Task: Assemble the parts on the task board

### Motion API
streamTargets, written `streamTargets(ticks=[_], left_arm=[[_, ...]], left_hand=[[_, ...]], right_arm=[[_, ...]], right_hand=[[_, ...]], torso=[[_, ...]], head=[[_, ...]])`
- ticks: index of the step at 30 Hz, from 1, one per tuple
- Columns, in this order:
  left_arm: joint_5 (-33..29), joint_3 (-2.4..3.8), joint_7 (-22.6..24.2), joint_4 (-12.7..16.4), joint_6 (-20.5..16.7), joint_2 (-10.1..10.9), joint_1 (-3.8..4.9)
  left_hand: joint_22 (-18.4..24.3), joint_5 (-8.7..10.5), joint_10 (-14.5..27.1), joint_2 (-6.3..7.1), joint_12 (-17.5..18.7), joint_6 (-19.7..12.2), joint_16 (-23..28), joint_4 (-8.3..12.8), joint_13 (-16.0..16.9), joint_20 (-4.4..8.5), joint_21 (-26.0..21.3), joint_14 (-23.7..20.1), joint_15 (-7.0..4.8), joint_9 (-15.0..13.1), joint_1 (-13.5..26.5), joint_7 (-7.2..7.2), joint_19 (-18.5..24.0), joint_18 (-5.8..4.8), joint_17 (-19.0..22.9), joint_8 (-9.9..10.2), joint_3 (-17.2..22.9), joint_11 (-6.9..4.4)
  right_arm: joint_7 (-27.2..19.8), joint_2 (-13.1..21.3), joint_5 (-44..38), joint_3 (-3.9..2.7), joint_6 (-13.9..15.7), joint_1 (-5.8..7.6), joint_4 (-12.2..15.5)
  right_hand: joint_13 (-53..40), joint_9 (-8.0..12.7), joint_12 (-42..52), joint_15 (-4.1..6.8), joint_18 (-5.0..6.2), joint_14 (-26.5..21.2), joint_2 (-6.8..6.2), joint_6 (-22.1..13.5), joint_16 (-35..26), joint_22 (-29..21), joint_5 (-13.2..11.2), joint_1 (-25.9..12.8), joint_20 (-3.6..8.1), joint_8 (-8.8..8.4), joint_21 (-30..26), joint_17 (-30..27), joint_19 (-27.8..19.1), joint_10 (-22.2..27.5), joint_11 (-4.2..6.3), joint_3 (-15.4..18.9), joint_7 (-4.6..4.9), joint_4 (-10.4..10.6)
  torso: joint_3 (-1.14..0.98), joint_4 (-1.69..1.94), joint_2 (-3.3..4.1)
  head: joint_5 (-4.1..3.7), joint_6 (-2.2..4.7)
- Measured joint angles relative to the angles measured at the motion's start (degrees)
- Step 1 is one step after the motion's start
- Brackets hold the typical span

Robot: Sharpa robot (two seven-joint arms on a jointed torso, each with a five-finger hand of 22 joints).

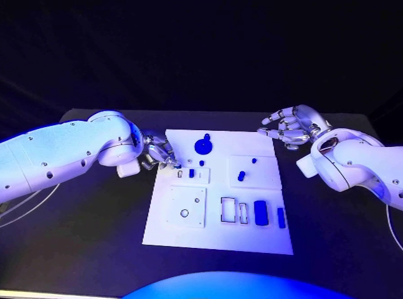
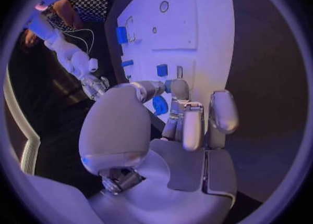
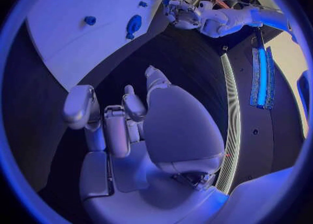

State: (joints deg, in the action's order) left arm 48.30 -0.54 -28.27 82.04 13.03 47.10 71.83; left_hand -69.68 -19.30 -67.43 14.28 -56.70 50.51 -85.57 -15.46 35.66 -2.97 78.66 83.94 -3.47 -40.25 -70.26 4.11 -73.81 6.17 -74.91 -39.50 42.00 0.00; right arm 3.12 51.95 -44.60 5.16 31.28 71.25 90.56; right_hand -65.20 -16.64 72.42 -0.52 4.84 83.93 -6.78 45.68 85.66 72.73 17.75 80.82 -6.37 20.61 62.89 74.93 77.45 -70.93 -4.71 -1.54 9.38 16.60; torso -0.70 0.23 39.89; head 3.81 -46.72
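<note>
Now the left hand (image 1: 158,153) reaches in at the task board's (image 1: 255,240) left edge.

Its fingers are closed, most likely pinching a small blue part (image 1: 191,173) just inside that edge. The right hand (image 1: 291,126) waits off the board's far right corner, fingers spread and empty. Next, I judge the left hand should bring the part to its slot.

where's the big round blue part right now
In the head view, the round blue part sits near the far edge of the task board, between the left hand and the right hand, untouched by either.
</note>
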Motion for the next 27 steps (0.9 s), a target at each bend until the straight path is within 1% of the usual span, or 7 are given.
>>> streamTargets(ticks=[5, 8, 11, 12, 14, 15, 27], left_arm=[[-1.9, 0.01, -0.1, -3.1, 4.9, -2.1, 1.5], [-1.9, -0.07, -0.2, -4.1, 7.2, -3.2, 2.01], [-0.8, -0.23, -0.3, -4.6, 8.6, -4.1, 2.27], [0.0, -0.37, -0.3, -4.7, 9.1, -4.4, 2.37], [1.3, -0.58, -0.4, -4.9, 9.6, -4.8, 2.47], [2.0, -0.67, -0.4, -5.0, 9.9, -5.0, 2.5], [9.8, -1.42, -0.5, -5.5, 11.3, -6.7, 2.73]], left_hand=[[-0.5, -1.58, -0.2, -0.55, -0.2, 0.5, -0.3, 0.5, 0.8, 0.0, 0.3, 0.0, 0.0, 0.0, 1.0, -0.15, 0.0, 0.0, 0.0, 0.0, -0.5, -0.05], [-0.6, -2.09, -0.3, -0.77, -0.2, 0.6, -0.3, 0.7, 0.9, 0.0, 0.3, 0.0, 0.0, 0.0, 1.4, -0.17, 0.0, -0.01, 0.0, 0.1, -0.7, -0.1], [-0.9, -3.97, -0.7, -0.89, -0.9, 1.2, -0.7, 1.4, 1.5, 0.0, 0.7, 0.0, 0.0, -0.4, 3.2, -0.42, 0.0, 0.0, 0.0, 0.3, -1.1, -0.5], [-1.0, -4.46, -0.7, -0.79, -1.0, 1.2, -0.7, 3.9, 1.8, 0.0, 0.7, 0.0, 0.0, -0.5, 4.1, -0.44, 0.0, 0.0, 0.0, 0.5, 1.0, -0.5], [-1.2, -5.67, -0.8, -0.85, -1.4, 1.4, -0.9, 4.1, 2.1, 0.21, 0.9, 0.2, -0.2, -0.8, 4.9, -0.52, -0.2, -0.87, 0.0, 0.5, 0.9, -0.59], [-1.2, -5.96, -1.0, -0.84, -1.4, 1.6, -0.9, 4.2, 2.2, 0.22, 0.9, 0.2, -0.2, -0.8, 4.9, -0.44, -0.2, -0.94, 0.0, 0.5, 0.8, -0.61], [-2.1, -7.35, -1.6, -1.12, -2.4, 2.0, -1.4, 4.7, 3.6, 0.62, 1.6, 0.0, -0.41, -1.1, 6.3, -0.85, -0.6, -0.94, 0.0, 0.5, 0.3, -0.96]], right_arm=[[0.0, 0.0, 0.0, 0.01, 0.0, 0.0, -0.1], [0.0, -0.1, 0.0, 0.01, 0.0, 0.0, -0.1], [0.0, -0.1, 0.0, 0.01, 0.0, 0.0, -0.1], [0.0, -0.1, 0.0, 0.01, 0.0, 0.0, -0.1], [0.0, -0.1, 0.0, 0.01, 0.0, 0.0, -0.2], [0.0, -0.1, 0.0, 0.01, 0.0, 0.0, -0.2], [0.0, -0.3, 0.0, 0.01, 0.0, 0.0, -0.3]], right_hand=[[0.0, 0.0, 0.0, 0.0, 0.0, 0.0, 0.0, 0.0, 0.0, 0.0, 0.0, 0.0, 0.0, 0.0, 0.0, 0.0, 0.0, 0.0, 0.0, 0.0, 0.0, 0.0], [0.0, 0.0, 0.0, 0.0, 0.0, 0.0, 0.0, 0.0, 0.0, 0.0, 0.0, 0.0, 0.0, 0.0, 0.0, 0.0, 0.0, 0.0, 0.0, 0.0, 0.0, 0.0], [0.0, 0.0, 0.0, 0.0, 0.0, 0.0, 0.0, 0.0, 0.0, 0.0, 0.0, 0.0, 0.0, 0.0, 0.0, 0.0, 0.0, 0.0, 0.0, 0.0, 0.0, 0.0], [0.0, 0.0, 0.0, 0.0, 0.0, 0.0, 0.0, 0.0, 0.0, 0.0, 0.0, 0.0, 0.0, 0.0, 0.0, 0.0, 0.0, 0.0, 0.0, 0.0, 0.0, 0.0], [0.0, 0.0, 0.0, 0.0, 0.0, 0.0, 0.0, 0.0, 0.0, 0.0, 0.0, 0.0, 0.0, 0.0, 0.0, 0.0, 0.0, 0.0, 0.0, 0.0, 0.0, 0.0], [0.0, 0.0, 0.0, 0.0, 0.0, 0.0, 0.0, 0.0, 0.0, 0.0, 0.0, 0.0, 0.0, 0.0, 0.0, 0.0, 0.0, 0.0, 0.0, 0.0, 0.0, 0.0], [0.0, 0.0, 0.0, 0.0, 0.0, 0.0, 0.0, 0.0, 0.0, 0.0, 0.2, 0.0, 0.0, 0.0, -0.2, 0.0, 0.0, 0.0, 0.0, 0.0, 0.0, 0.0]], torso=[[-0.01, 0.0, -0.01], [-0.01, 0.0, -0.01], [-0.01, 0.0, -0.01], [-0.01, 0.0, -0.01], [-0.03, 0.03, -0.02], [-0.04, 0.04, -0.03], [0.01, 0.04, -0.06]], head=[[0.09, -0.03], [0.15, -0.08], [0.23, -0.12], [0.24, -0.14], [0.28, -0.18], [0.29, -0.19], [0.66, -0.33]])
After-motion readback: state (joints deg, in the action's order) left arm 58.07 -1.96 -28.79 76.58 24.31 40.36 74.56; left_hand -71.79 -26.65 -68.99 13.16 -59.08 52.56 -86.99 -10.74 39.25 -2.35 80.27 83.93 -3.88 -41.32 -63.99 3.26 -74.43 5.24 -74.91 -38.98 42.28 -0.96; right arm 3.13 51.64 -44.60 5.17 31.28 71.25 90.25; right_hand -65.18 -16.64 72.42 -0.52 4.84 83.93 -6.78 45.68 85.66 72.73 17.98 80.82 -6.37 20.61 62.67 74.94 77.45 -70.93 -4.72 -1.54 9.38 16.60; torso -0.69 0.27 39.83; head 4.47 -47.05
